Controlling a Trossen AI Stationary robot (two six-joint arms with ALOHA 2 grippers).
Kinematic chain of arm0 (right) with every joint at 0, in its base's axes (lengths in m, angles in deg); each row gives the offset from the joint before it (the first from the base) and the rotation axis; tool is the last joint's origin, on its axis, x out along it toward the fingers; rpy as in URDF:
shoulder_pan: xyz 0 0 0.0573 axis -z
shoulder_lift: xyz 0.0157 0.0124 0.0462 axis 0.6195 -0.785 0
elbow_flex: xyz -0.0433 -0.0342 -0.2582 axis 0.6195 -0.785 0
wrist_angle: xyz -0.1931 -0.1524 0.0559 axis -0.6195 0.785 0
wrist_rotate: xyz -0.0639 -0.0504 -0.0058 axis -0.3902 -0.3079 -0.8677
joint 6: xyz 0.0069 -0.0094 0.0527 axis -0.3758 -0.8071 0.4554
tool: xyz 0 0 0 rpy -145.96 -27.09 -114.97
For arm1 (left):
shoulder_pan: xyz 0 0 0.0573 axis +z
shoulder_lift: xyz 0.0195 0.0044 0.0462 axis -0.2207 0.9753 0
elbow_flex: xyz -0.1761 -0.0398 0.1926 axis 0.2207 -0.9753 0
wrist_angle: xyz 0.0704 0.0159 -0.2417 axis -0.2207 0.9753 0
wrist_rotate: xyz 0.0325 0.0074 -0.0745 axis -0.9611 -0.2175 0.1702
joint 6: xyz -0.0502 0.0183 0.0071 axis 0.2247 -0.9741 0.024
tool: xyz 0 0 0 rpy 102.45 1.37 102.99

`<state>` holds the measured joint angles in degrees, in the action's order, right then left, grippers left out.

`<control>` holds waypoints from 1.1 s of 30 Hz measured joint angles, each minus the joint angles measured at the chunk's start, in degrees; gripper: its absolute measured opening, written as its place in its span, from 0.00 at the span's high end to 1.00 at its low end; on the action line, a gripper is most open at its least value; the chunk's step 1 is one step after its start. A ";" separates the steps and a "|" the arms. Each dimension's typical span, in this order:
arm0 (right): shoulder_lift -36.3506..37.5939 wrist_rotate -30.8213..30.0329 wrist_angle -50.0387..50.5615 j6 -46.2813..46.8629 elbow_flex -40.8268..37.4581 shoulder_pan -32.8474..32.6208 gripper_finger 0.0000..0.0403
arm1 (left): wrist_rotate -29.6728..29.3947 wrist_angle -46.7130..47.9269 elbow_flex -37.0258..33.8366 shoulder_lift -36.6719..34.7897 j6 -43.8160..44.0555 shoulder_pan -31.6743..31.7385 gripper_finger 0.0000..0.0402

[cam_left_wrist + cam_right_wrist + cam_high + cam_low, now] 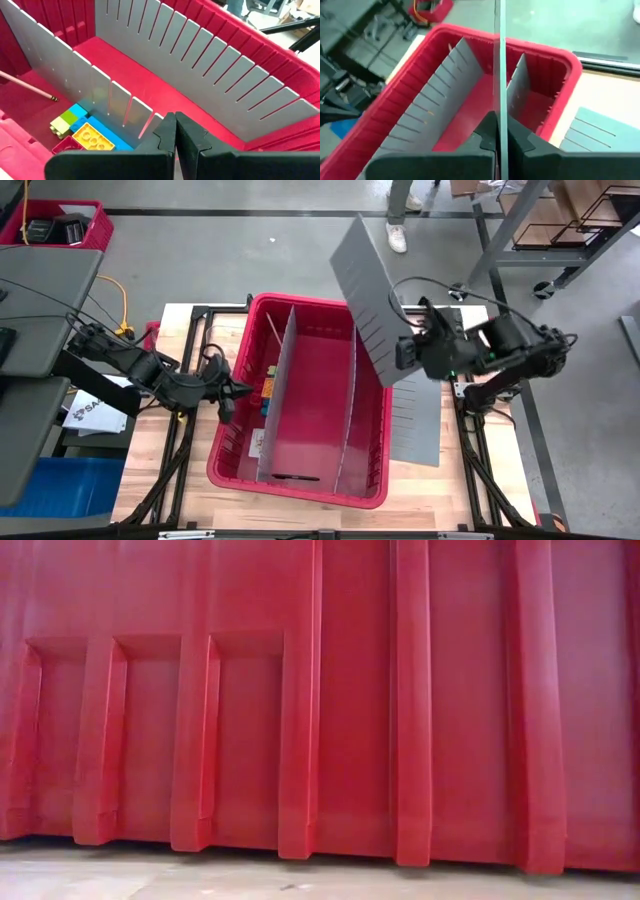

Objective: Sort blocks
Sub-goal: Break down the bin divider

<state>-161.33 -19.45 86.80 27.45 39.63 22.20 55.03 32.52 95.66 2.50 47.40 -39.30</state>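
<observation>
Right gripper (496, 137): fingers clamped on the edge of a grey slotted divider sheet (368, 298), held tilted in the air over the red bin's (300, 308) right rim.
Left gripper (233, 392): fingers pressed together with nothing between them, just over the bin's left rim, above the left compartment.
Blocks (86, 134): small yellow, green, blue and red bricks clustered on the floor of the bin's left compartment, against the left standing divider (277, 388).
Bin edges: 2 dividers stand upright inside, splitting the bin into 3 long lanes; the second standing divider (348, 415) is right of the middle lane.
Open room: the middle lane's floor is bare red but for a dark pen near the front end; the left lane is narrow.
In the way: the raised sheet hangs across the bin's right rear corner.
Around the bin: another slotted sheet (418, 420) lies flat on the wooden table (480, 470) just right of the bin; a thin pencil-like stick (27, 86) lies in the left lane near the blocks.
Low view: filled by the bin's ribbed red outer wall.
</observation>
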 joint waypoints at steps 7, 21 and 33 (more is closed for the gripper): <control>9.39 -5.10 0.00 6.31 -10.14 -2.95 1.00 | -0.05 -0.02 0.00 -2.62 0.02 0.00 1.00; 27.33 -4.54 -0.12 -1.25 -24.13 10.18 1.00 | -1.37 -3.51 -0.02 -4.03 0.09 0.00 1.00; 33.35 15.70 -0.13 9.31 -44.31 16.08 1.00 | -4.44 -9.60 -0.04 -4.03 0.08 0.07 1.00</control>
<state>-127.98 -3.75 86.67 36.75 -4.68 38.28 50.59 22.92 95.61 -1.53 47.48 -39.23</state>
